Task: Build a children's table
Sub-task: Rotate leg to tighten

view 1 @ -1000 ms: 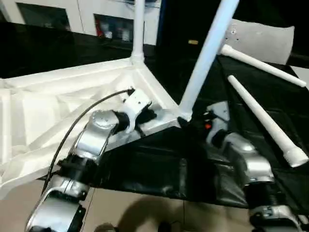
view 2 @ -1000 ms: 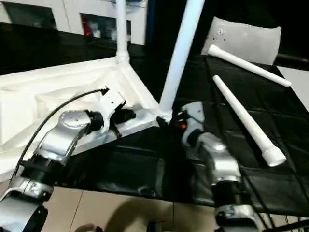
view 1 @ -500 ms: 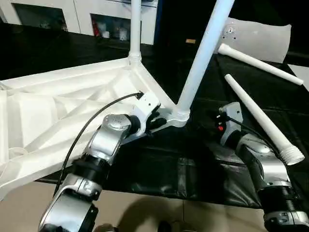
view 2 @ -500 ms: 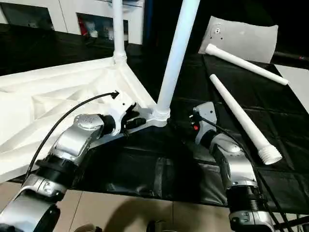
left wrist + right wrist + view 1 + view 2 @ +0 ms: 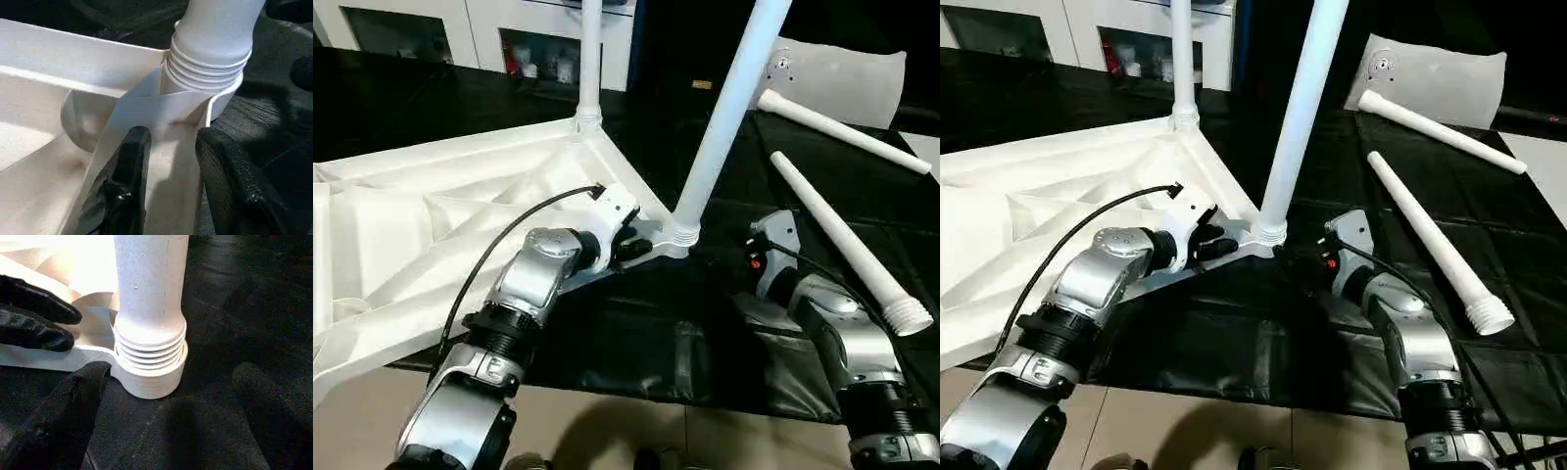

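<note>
Left wrist view: left end effector pinches the tabletop rib beside the corner socket, likely steadying it. Right end effector gapes empty around the threaded leg, not touching, seemingly positioned to regrip and screw.

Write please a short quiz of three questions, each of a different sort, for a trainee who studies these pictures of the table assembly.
1. True or false: the near leg is screwed fully into its corner socket, with no thread visible.
2. How many legs lie loose on the black cover? A) one B) two C) three
3. Fill in: the left gripper has its fingers on either side of a ___ of the tabletop.

Key
1. False: several thread rings show above the socket.
2. B: one loose leg nearer the robot and another loose leg behind it.
3. rib, beside the socket; the right gripper is open before the leg's base.
</note>
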Tool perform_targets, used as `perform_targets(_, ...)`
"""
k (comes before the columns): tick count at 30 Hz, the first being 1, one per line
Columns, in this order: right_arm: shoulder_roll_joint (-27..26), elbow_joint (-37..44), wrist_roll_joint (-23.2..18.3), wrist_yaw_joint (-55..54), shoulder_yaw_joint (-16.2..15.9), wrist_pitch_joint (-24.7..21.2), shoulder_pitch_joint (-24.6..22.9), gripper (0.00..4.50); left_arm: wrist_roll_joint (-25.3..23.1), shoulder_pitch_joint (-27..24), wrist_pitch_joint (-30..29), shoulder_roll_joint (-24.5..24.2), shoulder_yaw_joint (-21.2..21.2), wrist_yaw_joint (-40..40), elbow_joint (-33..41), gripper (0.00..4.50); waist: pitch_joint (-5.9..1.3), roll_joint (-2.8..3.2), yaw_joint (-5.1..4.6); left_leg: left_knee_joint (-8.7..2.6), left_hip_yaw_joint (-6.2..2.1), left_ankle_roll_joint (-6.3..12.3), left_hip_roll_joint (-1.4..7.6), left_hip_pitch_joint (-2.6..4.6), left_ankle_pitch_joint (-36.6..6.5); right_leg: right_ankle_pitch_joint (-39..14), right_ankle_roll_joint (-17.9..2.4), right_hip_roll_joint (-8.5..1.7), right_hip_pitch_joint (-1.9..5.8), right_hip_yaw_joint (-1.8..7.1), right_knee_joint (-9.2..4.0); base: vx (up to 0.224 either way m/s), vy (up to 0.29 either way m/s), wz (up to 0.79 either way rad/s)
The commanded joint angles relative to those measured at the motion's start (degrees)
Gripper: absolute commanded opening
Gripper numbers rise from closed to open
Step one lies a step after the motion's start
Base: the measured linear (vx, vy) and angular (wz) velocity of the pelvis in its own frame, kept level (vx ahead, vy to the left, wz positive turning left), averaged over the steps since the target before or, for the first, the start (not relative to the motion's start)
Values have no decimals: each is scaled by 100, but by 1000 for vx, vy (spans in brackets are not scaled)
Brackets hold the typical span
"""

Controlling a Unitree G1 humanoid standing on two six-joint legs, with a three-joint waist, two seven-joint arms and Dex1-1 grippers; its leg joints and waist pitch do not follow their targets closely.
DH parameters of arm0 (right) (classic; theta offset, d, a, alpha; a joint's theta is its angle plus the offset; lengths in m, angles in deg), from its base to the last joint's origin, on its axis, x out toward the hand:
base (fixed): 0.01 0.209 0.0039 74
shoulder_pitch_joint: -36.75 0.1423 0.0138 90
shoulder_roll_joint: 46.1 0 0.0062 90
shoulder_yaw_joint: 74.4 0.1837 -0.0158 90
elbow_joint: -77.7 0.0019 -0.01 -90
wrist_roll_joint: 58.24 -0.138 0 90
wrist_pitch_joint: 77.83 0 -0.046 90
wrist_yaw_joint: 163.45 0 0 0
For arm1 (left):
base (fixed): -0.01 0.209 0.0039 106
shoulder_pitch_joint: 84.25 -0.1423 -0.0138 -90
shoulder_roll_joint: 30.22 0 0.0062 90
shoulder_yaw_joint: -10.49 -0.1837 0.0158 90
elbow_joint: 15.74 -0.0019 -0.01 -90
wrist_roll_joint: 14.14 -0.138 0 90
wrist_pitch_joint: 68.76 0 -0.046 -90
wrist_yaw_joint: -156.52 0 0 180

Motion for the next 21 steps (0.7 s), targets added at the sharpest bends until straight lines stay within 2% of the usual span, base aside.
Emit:
perform_targets(1,96,66,77,-5,-20,31,-47,450,-48,14,-47,-12,-228,178,-135,176,-453,37,26,-330,-51,714,252,-23,-314,-942,-1203,-441,424,276,-415,0,0,0)
perform_targets(7,114,54,101,-11,-56,68,-39,450,38,-19,128,-22,-225,361,-82,176,-466,34,34,-323,-48,703,252,-26,-307,-995,-1203,-450,437,275,-415,0,0,0)
perform_targets(10,131,32,119,19,-109,107,-31,450,-120,-49,210,-174,-477,491,-74,176,-468,45,37,-325,-53,690,261,-20,-319,-1000,-1200,-453,431,275,-409,0,0,0)
perform_targets(14,120,20,108,30,-127,109,-16,450,-27,-60,100,-162,-453,540,-29,176,-456,46,31,-322,-46,658,254,-24,-334,-966,-1212,-448,433,281,-403,0,0,0)
perform_targets(16,142,24,152,72,-196,136,-24,450,-260,-17,108,-222,-592,422,-146,206,-454,46,34,-325,-50,650,259,-20,-355,-988,-1216,-446,431,279,-403,0,0,0)
perform_targets(17,146,38,163,87,-217,135,-35,450,-323,-12,118,-246,-634,397,-186,206,-450,45,28,-327,-52,654,261,-19,-378,-1022,-1190,-441,428,277,-408,0,0,0)
perform_targets(21,157,100,168,132,-281,133,-80,450,-371,14,-35,-281,-661,276,-304,206,-406,46,16,-351,-57,528,247,2,-715,-1703,-998,-449,420,270,-488,0,0,0)
